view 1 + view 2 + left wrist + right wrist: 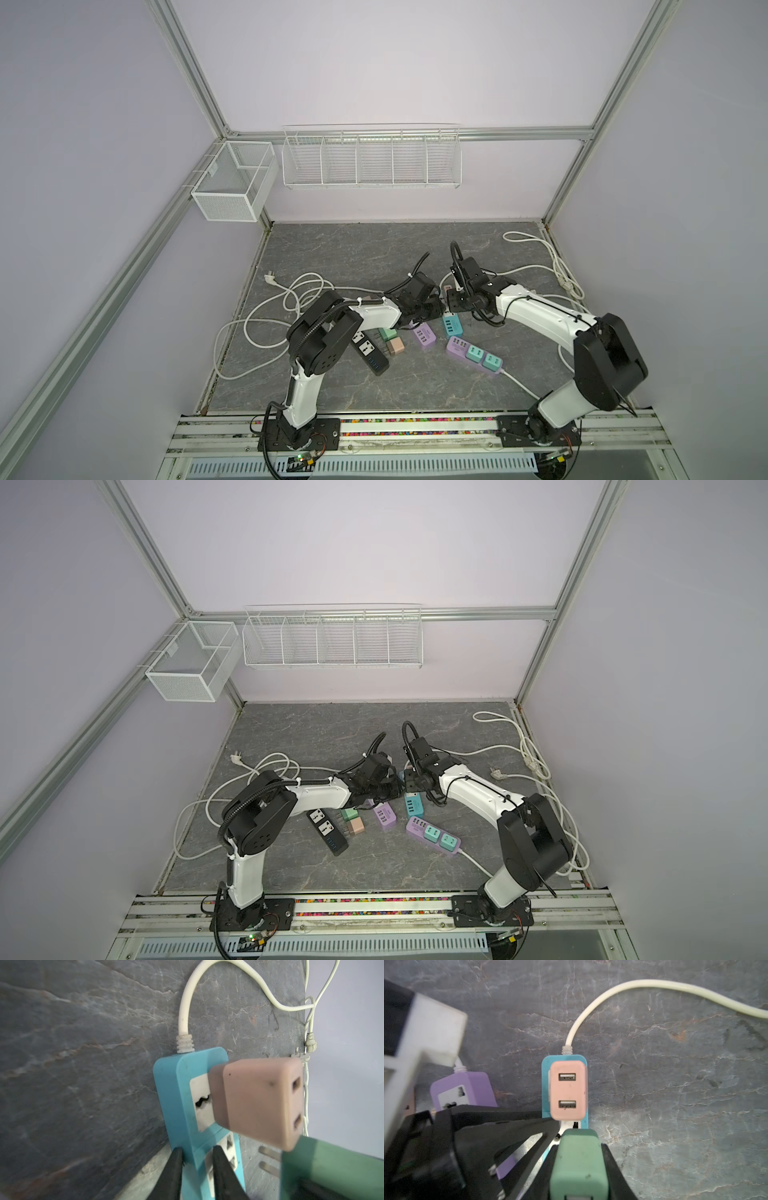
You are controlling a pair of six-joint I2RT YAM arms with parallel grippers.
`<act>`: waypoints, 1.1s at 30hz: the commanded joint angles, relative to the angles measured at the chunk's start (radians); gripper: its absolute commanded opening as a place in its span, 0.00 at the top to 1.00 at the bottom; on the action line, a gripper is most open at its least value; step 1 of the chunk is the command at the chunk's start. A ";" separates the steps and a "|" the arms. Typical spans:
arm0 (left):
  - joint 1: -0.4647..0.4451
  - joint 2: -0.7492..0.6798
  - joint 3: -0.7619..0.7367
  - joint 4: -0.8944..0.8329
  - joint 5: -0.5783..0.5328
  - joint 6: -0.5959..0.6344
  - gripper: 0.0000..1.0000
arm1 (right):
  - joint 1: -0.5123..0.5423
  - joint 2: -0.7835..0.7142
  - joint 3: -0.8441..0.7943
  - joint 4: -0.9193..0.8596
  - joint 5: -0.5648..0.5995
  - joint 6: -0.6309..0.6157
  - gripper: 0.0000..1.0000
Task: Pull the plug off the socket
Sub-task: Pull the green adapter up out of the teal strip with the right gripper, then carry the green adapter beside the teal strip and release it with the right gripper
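In both top views the left gripper (439, 311) and right gripper (451, 304) meet over the blue power strip (452, 326) on the bench (353, 257). From the left wrist, the left gripper (196, 1150) clamps the strip's raised edge, the green plug (332, 1167) just beside it, prongs (268, 1152) bared. From the right wrist, the right gripper (579, 1147) grips that plug.
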 commanded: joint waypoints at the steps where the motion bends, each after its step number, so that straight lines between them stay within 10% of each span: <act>1: -0.002 0.017 -0.030 -0.142 -0.021 0.001 0.74 | -0.005 -0.043 -0.022 0.000 -0.026 0.004 0.79; 33: -0.004 -0.323 -0.129 -0.119 -0.064 0.072 0.67 | -0.403 -0.337 -0.467 0.382 -0.543 0.130 0.76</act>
